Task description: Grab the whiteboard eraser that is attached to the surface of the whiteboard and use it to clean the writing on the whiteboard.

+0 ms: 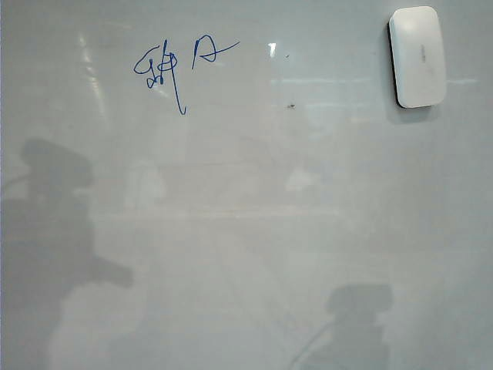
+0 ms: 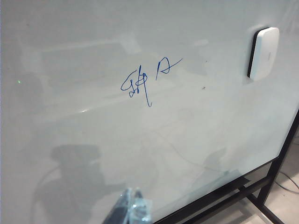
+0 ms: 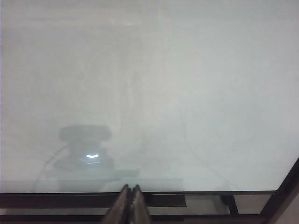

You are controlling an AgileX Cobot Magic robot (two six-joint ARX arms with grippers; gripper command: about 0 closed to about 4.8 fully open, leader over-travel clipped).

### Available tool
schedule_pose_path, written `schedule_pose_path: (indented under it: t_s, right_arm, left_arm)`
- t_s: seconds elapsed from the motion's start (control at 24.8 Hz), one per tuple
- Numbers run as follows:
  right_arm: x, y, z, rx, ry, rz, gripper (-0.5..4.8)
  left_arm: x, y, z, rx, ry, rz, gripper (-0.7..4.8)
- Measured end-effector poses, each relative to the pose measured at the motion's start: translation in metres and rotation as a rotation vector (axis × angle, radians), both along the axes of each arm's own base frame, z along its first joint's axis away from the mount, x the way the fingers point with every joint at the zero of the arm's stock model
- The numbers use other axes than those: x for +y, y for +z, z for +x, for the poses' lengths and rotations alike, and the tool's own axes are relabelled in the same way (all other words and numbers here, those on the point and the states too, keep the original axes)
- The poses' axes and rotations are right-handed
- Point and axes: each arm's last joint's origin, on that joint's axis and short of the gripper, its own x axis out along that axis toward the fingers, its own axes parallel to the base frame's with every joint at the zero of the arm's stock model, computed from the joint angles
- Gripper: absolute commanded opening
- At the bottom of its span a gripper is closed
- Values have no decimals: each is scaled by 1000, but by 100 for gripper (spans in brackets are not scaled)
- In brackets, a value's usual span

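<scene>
At the near edge of the whiteboard (image 3: 149,93), the right end effector (image 3: 130,205) sits with its fingers pressed together, gripping nothing. The left end effector (image 2: 132,207) hangs over the board's lower part; it is closed, holding nothing. Farther up lies the blue writing (image 1: 173,65), and well apart from it, at the far right corner, the whiteboard eraser (image 1: 417,55) clings to the board.

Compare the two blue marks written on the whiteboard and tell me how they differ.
The left scribble is a dense, looping tangle; the right scribble is a simple open "A"-like shape. The left scribble is taller, with a long tail running downward; the right scribble is smaller, with a stroke flicking out sideways toward the whiteboard eraser. The left scribble sits slightly lower than the right scribble. Both are thin blue marker, unerased, on the whiteboard.
</scene>
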Motion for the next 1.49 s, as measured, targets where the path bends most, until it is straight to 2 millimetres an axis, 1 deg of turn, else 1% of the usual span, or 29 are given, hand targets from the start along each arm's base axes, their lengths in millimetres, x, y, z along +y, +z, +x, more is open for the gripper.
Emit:
schedule_pose_path:
  t_s: [0.08,0.16,0.2,0.28,0.4,0.52,0.56,0.6,0.64,0.68,0.8,0.89,0.93,0.97,1.01,1.05,1.13,1.17,1.25,1.29,1.33,1.45,1.49]
  right_arm:
    - [0,0,0,0,0,1,-6]
    - [0,1,0,-7,-7,40,-6]
    - [0,6,0,-37,-14,84,-6]
    - [0,25,-3,-90,-18,132,-6]
    - [-1,74,-16,-244,-9,154,-6]
    - [-1,122,-34,-378,0,84,2]
    - [-1,138,-39,-410,1,44,40]
    - [-1,150,-41,-439,2,18,117]
    - [-1,165,-45,-448,1,-11,168]
    - [-2,180,-47,-444,0,-24,181]
    - [-2,222,-48,-467,0,-31,180]
    - [-2,246,-48,-510,-7,-53,180]
    - [-2,260,-47,-535,-15,-68,166]
    - [-2,285,-36,-574,-51,-94,134]
    - [-3,297,-21,-574,-83,-136,122]
    - [-3,299,-8,-550,-97,-171,111]
    - [-2,295,20,-483,-97,-203,107]
    - [-1,285,45,-412,-91,-210,107]
    - [0,275,68,-343,-85,-212,107]
    - [1,265,92,-327,-83,-192,107]
    - [1,252,106,-325,-83,-177,108]
    - [2,221,123,-309,-74,-158,111]
    - [2,209,124,-305,-64,-140,123]
  left_arm:
    - [0,0,0,-2,0,0,-2]
    - [0,0,0,-2,0,0,-2]
    - [0,0,0,-2,0,0,-2]
    - [0,0,0,-2,0,0,-2]
    - [0,0,0,-2,0,0,-2]
    - [0,0,0,-2,0,0,-2]
    - [0,0,0,-2,0,0,-2]
    - [0,0,0,-2,0,0,-2]
    - [0,0,0,-2,0,0,-2]
    - [0,0,0,-2,0,0,-2]
    - [0,0,0,-2,0,0,-2]
    - [0,0,0,-2,0,0,-2]
    - [0,0,0,-2,0,0,-2]
    - [0,0,0,-2,0,0,-2]
    - [0,0,0,-2,0,0,-2]
    - [0,0,0,-2,0,0,-2]
    - [0,0,0,-2,0,0,-2]
    - [0,0,0,-2,0,0,-2]
    - [0,0,0,-3,0,0,-2]
    - [0,0,0,-2,0,0,-2]
    - [0,0,0,-3,0,0,-2]
    - [0,0,0,-3,0,0,-2]
    - [0,0,0,-3,0,0,-2]
